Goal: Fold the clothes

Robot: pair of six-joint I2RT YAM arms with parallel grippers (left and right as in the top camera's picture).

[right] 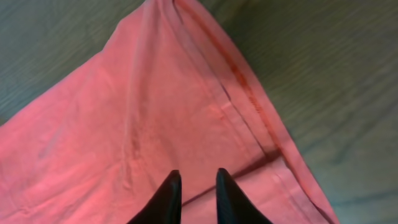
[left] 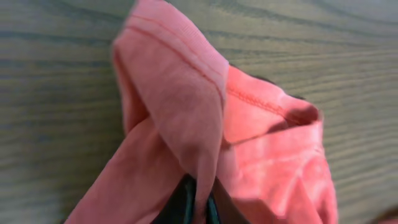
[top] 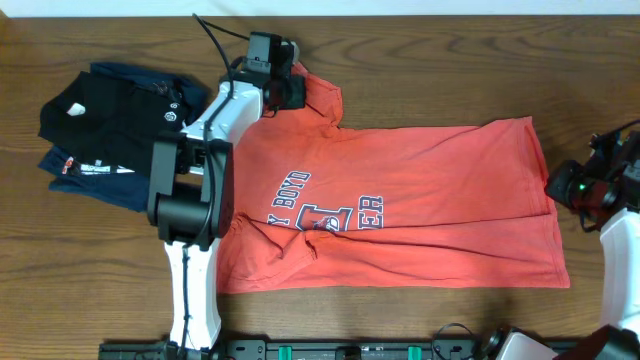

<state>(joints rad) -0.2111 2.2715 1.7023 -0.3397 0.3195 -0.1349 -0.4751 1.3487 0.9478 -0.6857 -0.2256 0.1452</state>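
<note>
Along the lower edge of the overhead frame, bare wooden counter (top: 450, 320). Just above it, the coral T-shirt (top: 440, 200), laid out over the middle of the counter with its long axis running left to right, hemmed end at the right and sleeve end toward the upper left. Lower long edge doubled over in a soft fold. Left of centre, a chest print (top: 325, 212) in dark lettering, turned on its side: "Y BOYD" climbing in an arc, "ER" further right, a block letter between them partly lost in a crease. At the right edge, level with the print, the right gripper (right: 196, 175), just beside the stitched hem; in its wrist view, jaws spread a little, dark tips parted over flat pink cloth, gripping nothing. At the left of the frame, well apart from that gripper, a folded black garment (top: 110, 115) with a small white mark, resting on a folded navy garment (top: 100, 182) with a strip of white and orange print too small to read. Furthest up, near the top edge left of centre, the left gripper (left: 198, 206), jaws pressed together on a bunched sleeve of the T-shirt, its double-stitched cuff lifted off the wood.
</note>
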